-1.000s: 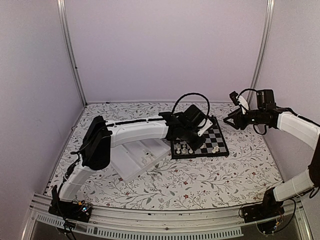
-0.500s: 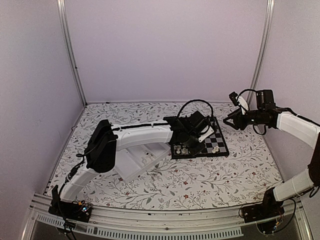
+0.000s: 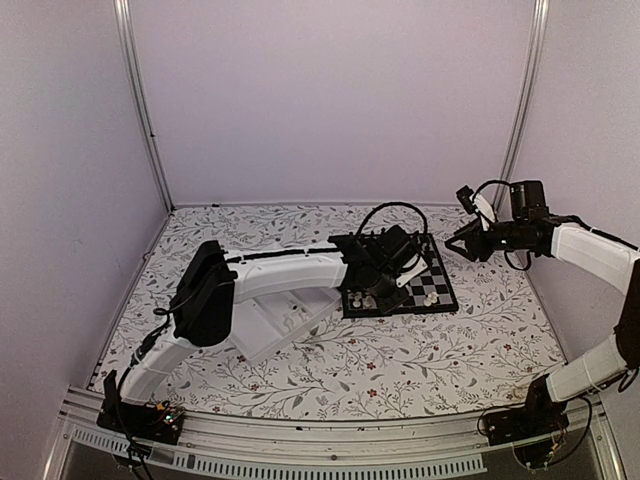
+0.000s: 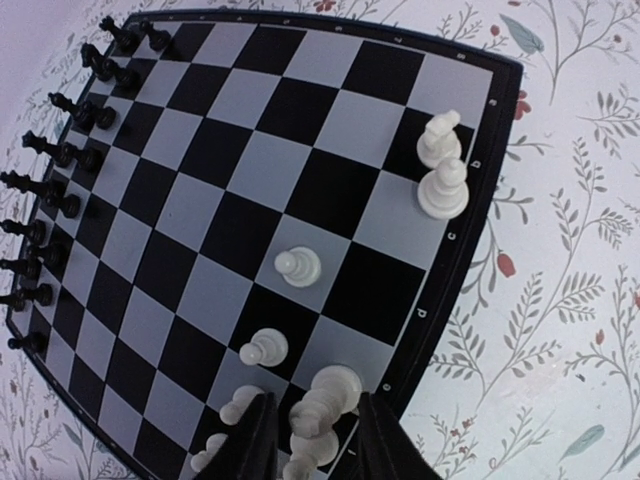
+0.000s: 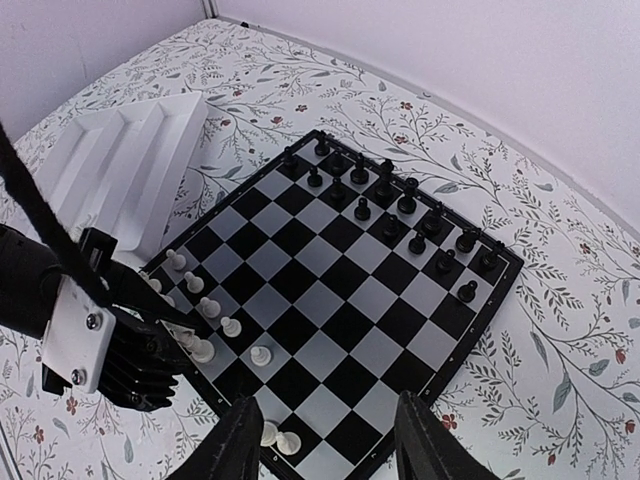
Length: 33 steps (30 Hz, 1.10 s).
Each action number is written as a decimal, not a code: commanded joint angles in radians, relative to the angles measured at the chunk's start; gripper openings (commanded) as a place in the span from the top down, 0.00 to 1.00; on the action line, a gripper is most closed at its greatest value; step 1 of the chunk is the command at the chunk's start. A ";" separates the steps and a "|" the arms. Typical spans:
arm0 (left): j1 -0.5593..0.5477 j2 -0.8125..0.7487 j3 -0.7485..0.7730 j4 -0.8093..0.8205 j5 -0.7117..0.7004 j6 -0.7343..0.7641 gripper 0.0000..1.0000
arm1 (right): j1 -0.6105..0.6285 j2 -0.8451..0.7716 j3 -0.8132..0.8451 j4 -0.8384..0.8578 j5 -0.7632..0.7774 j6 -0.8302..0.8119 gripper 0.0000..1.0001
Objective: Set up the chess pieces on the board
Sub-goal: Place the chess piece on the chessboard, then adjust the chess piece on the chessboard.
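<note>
While left end effector (image 4: 317,425) straddles chess piece (image 4: 328,392) — released | right end effector (image 5: 329,408) — released

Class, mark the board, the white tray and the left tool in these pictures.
board (image 5: 375,300), right wrist view, a bare centre square.
white tray (image 5: 125,175), right wrist view, its ribbed wall.
left tool (image 4: 315,440), left wrist view, midway between its fingertips.

My table (image 3: 400,370): floral-patterned top. Board (image 3: 440,275) lies flat on it; white tray (image 3: 270,325) near, to its left.
</note>
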 commanded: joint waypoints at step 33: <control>0.157 -0.765 -0.807 0.331 0.064 -0.091 0.50 | 0.239 0.229 0.134 -0.407 0.258 -0.538 0.65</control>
